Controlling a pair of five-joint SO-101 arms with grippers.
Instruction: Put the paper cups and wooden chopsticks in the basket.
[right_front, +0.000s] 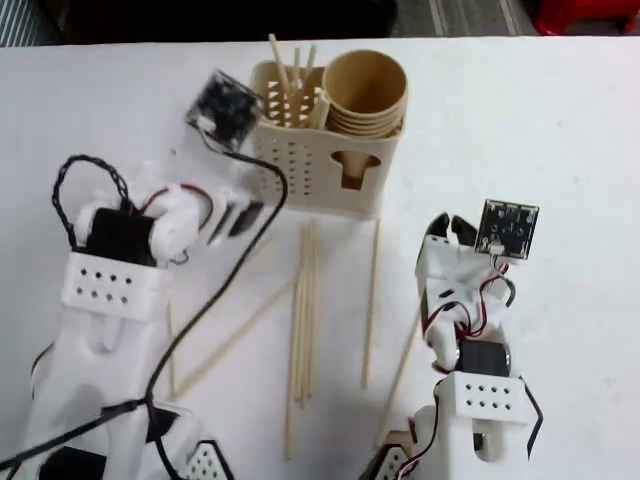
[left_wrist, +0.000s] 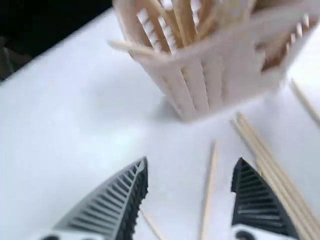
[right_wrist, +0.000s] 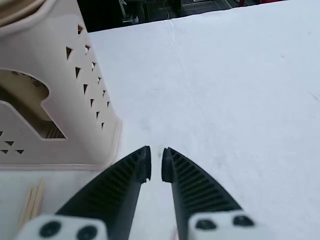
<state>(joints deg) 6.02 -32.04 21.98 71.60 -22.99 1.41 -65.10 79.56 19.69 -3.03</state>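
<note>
- Left gripper: jaws are spread wide and nothing is gripped. It is held low over the table, just short of a corner of the basket.
- One loose chopstick is seen flat on the table between the open jaws, not touched by either.
- Right gripper: jaws are all but closed with a thin gap left, and nothing is held. It is positioned near the basket's right side.
- Paper cups: stacked and seated upright in the basket's right compartment.
- Several chopsticks are stood in the left compartment, tips above the rim.
- More are laid flat between the two arms:
  - a bundle in front of the basket
  - a single stick beside it
  - an angled stick towards the left arm
  - another stick near the right arm
</note>
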